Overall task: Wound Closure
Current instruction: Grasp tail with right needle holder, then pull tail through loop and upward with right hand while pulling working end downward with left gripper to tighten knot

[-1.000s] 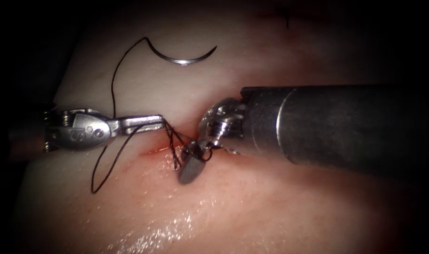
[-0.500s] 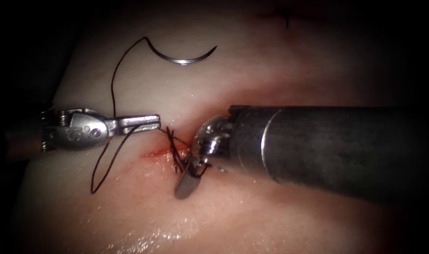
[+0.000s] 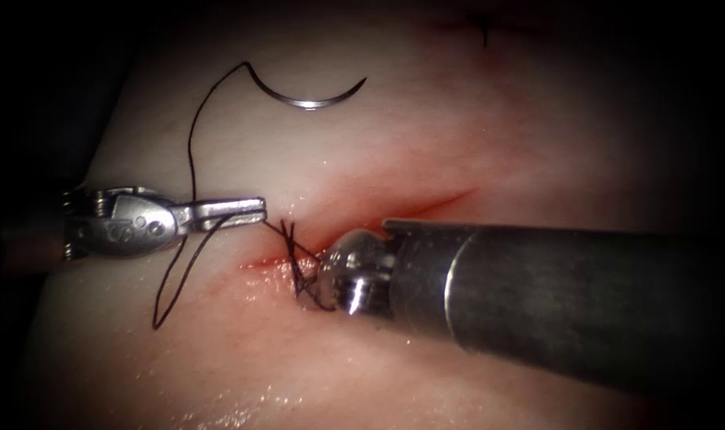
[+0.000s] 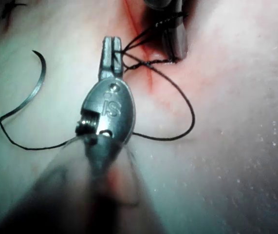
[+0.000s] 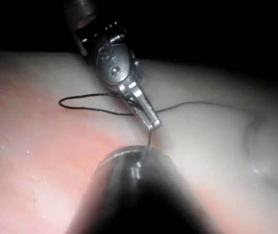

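tissue [image 3: 473, 135]: pale pork belly, wet and shiny on the near side, pretty much the whole surface under both tools; dark all around its edges

cut [image 3: 426, 205]: the near one is a reddish slit running from just past the left tool's tip off behind the right tool's shaft, with red fluid [image 3: 270, 263] along it

right tool [image 3: 318, 291]: big dark shaft coming in nearly level, wrist ball sitting right over the cut. Its jaws are tucked down behind the wrist in the endoscope view, so honestly can't tell how far apart they are. In the left wrist view a dark jaw tip sits just past the left tool's tip with thread strands crossing it

left tool [image 3: 255, 211]: lying flat, pointing at the right tool's wrist, tips just short of it. Jaws pinched together on the thread, right at the tip

thread [image 3: 189, 151]: one dark strand. It runs from the needle's tail, passes the left tool's jaws, makes a long loop on the tissue on the near side of that tool, then bunches into a tangle of crossing strands between the two tool tips at the cut

needle [image 3: 306, 97]: one curved needle, lying loose on the tissue well beyond the left tool, held by neither tool, not in the tissue, curve bellying toward the tools

count: two tools, one needle, one working thread plus a short stitch in a second, farther cut, two cuts
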Available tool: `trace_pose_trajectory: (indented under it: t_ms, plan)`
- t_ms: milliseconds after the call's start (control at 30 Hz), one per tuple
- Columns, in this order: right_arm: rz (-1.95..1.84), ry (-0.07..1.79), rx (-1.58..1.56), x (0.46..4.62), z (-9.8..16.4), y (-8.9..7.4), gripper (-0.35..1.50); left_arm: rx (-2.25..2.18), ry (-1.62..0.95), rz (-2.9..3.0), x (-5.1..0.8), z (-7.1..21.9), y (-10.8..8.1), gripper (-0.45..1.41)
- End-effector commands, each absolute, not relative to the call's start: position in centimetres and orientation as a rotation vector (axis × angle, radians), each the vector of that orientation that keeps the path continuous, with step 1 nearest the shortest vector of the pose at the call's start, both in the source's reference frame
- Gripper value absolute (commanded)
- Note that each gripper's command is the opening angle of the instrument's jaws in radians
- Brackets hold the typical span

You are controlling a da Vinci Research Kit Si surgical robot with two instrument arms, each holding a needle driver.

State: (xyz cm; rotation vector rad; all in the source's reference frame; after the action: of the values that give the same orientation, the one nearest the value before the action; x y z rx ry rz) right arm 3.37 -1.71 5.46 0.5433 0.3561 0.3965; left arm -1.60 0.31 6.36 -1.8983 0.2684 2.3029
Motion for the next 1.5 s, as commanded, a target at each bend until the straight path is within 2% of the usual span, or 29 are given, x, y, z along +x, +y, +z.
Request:
trace_pose_trajectory:
  t_ms: [33,467,933,1500]
  plan:
    - [0.428,0.371,0.557,3.41,5.4,-1.6,-0.35,-1.9,0.272,2.303,-1.66,6.4,0.3,-0.45]
    - [0.518,0.52,0.694,3.29,5.1,-1.1,-0.35,-1.873,0.249,2.395,-1.99,6.1,-0.5,-0.45]
    - [0.517,0.528,0.723,3.27,5.1,-1.1,-0.35,-1.893,0.137,2.516,-2.61,5.8,-1.2,-0.45]
    - [0.522,0.544,0.756,3.32,5.1,-1.0,-0.35,-1.854,-0.043,2.607,-2.57,5.8,-2.0,-0.45]
